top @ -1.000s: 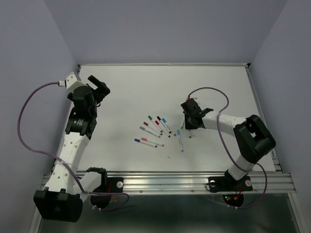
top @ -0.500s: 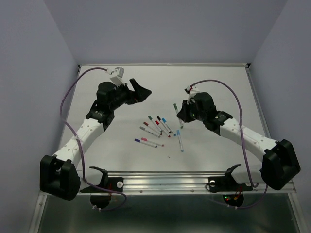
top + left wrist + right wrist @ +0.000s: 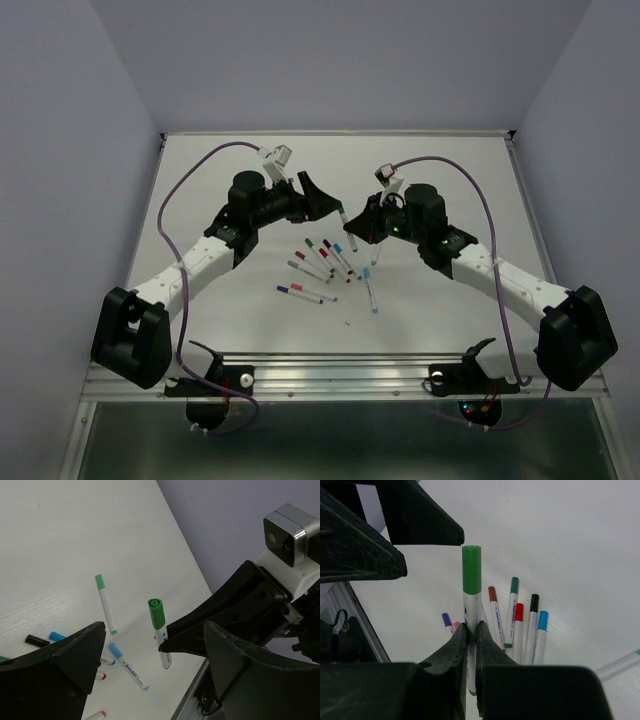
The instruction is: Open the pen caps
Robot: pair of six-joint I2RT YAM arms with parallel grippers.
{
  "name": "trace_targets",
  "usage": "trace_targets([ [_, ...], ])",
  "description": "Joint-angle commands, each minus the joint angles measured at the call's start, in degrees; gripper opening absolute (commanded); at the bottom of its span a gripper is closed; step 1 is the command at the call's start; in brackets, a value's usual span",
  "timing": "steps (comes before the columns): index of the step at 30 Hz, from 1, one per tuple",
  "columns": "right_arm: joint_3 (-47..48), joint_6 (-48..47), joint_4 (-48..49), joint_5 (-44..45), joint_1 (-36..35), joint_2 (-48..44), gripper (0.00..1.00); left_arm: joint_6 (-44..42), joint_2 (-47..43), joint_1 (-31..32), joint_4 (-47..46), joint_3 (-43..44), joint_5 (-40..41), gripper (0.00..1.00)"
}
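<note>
My right gripper (image 3: 472,627) is shut on the white barrel of a pen, held upright above the table with its green cap (image 3: 471,570) on top. The held pen also shows in the top view (image 3: 348,228) and in the left wrist view (image 3: 156,612). My left gripper (image 3: 322,200) is open and empty, its fingers (image 3: 60,665) wide apart facing the green cap, close to it but not touching. Several capped pens (image 3: 325,260) lie on the table below, with red (image 3: 518,612), black (image 3: 534,602), blue (image 3: 543,620), teal (image 3: 514,585) and purple (image 3: 446,619) caps.
A blue-capped pen (image 3: 370,290) and a purple-capped pen (image 3: 305,293) lie apart from the cluster, nearer the front. Another green-capped pen (image 3: 105,602) lies on the table. The white table (image 3: 250,320) ends at a metal rail (image 3: 340,368) at the front.
My right gripper has lifted the green-capped pen off the table and carried it left. My left arm has swung in from the far left until its open gripper faces the pen.
</note>
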State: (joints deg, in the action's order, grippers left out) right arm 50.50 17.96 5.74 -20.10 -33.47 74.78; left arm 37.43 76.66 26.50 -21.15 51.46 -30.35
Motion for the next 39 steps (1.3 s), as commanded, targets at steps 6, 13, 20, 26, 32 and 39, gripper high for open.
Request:
trace_targets([
  [6, 1.18, 2.08, 9.64, -7.58, -0.45, 1.59, 0.01, 2.21, 0.68, 1.62, -6.89, 2.41, -1.82, 0.81],
  [13, 1.36, 3.05, 11.57, -9.60, -0.45, 1.15, 0.01, 3.44, 1.21, 1.62, -7.76, 2.15, -0.94, 0.62],
  [20, 1.88, 3.31, 12.10, -11.28, -0.45, 2.29, 0.01, 3.97, 1.03, 1.98, -9.18, 2.41, -1.20, 0.46],
  [26, 2.67, 3.49, 12.02, -9.96, -0.45, 2.65, 0.01, 5.19, 1.47, 2.33, -9.35, 1.89, -1.03, 0.37],
  [32, 3.55, 4.37, 12.10, -7.33, -0.45, 2.82, 0.01, 5.72, 2.17, 2.77, -9.53, 1.89, -1.12, 0.33],
  [39, 4.52, 5.16, 10.79, -6.53, -0.45, 3.26, 0.01, 5.46, 1.47, 2.85, -9.53, 2.15, -0.42, 0.19],
])
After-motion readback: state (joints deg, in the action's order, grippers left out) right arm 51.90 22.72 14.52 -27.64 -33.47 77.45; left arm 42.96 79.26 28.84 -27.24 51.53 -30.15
